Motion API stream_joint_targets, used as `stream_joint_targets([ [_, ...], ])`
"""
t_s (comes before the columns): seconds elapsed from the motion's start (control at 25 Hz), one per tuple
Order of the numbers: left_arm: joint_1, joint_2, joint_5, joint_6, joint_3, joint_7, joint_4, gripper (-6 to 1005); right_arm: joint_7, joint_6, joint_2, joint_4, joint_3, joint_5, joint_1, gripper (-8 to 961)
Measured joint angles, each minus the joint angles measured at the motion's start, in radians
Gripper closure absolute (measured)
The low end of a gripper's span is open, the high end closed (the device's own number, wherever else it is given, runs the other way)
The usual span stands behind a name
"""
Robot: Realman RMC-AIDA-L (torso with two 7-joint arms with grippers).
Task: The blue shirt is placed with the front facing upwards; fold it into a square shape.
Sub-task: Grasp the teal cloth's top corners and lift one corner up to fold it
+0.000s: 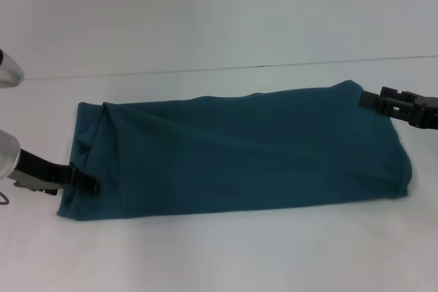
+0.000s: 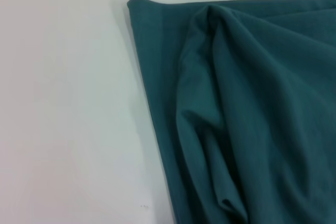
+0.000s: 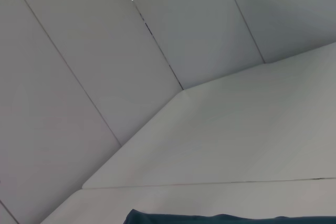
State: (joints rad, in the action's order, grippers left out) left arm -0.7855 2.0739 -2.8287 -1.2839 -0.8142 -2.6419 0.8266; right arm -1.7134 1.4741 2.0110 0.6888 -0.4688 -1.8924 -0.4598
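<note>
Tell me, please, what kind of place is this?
Probably a lab or test workspace: a plain white table with panelled white walls behind, holding only a blue shirt, with the left gripper and right gripper at its ends.

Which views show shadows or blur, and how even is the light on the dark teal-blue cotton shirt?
Head view: soft, even light; the dark teal-blue cotton shirt casts only a thin shadow on the white table; the left gripper looks slightly blurred. Left wrist view: fold creases on the shirt carry gentle shading. Right wrist view: no glare, mostly pale wall panels.
</note>
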Motion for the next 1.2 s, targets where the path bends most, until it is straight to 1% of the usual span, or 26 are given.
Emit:
stream_joint_targets([
  [0.32,-0.005,0.004,0.0,-0.001,-0.022,0.0,-0.014,94,0.0,0.0,0.0,0.0,0.001,0.0,0.0,29],
  [1.2,-0.043,0.015,0.009,-0.012,-0.023,0.021,-0.044,95,0.0,0.0,-0.002,0.002,0.002,0.0,0.0,28],
])
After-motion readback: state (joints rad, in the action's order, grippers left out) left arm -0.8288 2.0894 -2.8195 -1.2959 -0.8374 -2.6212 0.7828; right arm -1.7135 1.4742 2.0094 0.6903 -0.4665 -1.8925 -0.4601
